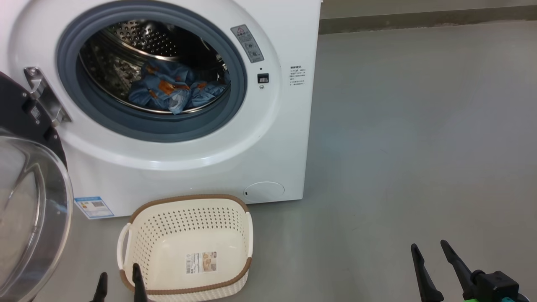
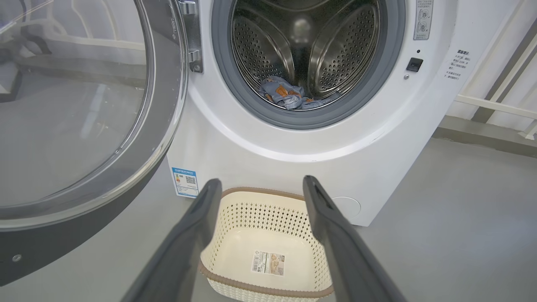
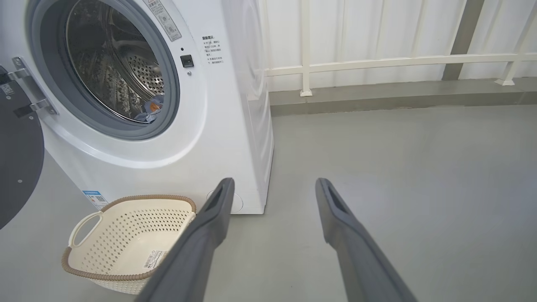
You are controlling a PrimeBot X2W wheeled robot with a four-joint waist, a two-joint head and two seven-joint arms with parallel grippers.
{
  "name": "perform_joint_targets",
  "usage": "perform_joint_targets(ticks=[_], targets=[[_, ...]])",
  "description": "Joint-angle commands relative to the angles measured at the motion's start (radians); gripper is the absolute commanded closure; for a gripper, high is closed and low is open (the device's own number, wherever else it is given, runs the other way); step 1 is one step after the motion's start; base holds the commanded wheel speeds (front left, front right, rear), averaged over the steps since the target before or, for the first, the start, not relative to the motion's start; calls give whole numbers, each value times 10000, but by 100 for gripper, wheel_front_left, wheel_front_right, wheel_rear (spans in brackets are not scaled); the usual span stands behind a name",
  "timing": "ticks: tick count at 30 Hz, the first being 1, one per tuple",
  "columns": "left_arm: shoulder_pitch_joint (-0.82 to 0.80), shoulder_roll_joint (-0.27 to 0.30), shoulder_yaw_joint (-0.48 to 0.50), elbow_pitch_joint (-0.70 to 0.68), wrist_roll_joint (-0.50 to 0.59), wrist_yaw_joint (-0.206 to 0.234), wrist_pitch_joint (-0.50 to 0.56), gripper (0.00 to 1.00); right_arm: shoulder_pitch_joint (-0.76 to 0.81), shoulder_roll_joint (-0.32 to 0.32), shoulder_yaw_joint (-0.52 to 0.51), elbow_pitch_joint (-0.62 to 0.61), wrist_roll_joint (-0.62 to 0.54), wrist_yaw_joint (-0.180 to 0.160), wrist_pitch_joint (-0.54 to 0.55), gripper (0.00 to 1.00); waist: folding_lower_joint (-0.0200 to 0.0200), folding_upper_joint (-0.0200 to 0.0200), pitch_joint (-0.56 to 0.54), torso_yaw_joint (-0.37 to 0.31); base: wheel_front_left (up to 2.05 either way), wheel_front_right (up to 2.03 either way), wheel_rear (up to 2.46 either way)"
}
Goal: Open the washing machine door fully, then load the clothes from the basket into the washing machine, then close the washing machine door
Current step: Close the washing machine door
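Counted from the robot outwards: two grippers, one basket, one washer with one door, and one bundle of clothes.

The left gripper (image 1: 119, 273) and the right gripper (image 1: 428, 247) sit at the bottom edge of the head view. Each has its two dark fingers spread wide with nothing between them. Just ahead of the left gripper stands the basket (image 1: 184, 226), upright, its bare bottom showing one label (image 1: 201, 262). Behind the basket is the washer (image 1: 268, 138), with one blue sticker (image 1: 94, 207) and one round cover (image 1: 264, 191) at its base. The door (image 1: 25, 209) hangs wide open at the left on its hinge (image 1: 46, 96).

Everything stands on a smooth grey floor (image 1: 419, 147). In the right wrist view a low kerb (image 3: 398, 96) and a white railing (image 3: 377, 63) run behind the washer, in front of a pale panelled wall.

The clothes (image 1: 172, 90) lie at the bottom of the drum (image 1: 138, 42), just behind the grey gasket (image 1: 168, 130), well apart from both grippers. In the left wrist view the basket shows between that gripper's fingers, with the clothes above and beyond it. One left finger overlaps the basket's near corner in the head view, and I cannot tell whether they touch. The right gripper points at bare floor to the right of the washer.
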Motion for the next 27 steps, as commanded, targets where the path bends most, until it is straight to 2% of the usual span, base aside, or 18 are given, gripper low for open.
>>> perform_joint_targets(ticks=[1, 17, 27], targets=[[-146, 156, 312, -254, 130, 51, -53, 0, -286, -83, 188, -206, -68, 16, -49, 0, 0, 0, -5, 2, -45, 45, 0], [-124, 159, 319, -241, 270, 22, -53, 0, -246, -96, 148, -236, -79, 16, -49, 0, 0, 0, -45, 263, -3, 3, 0], [-113, 167, 408, -315, 423, 66, -53, 0, -270, -113, 150, -237, -73, 16, -49, 0, 0, 0, -88, 1208, 0, 0, 0]])
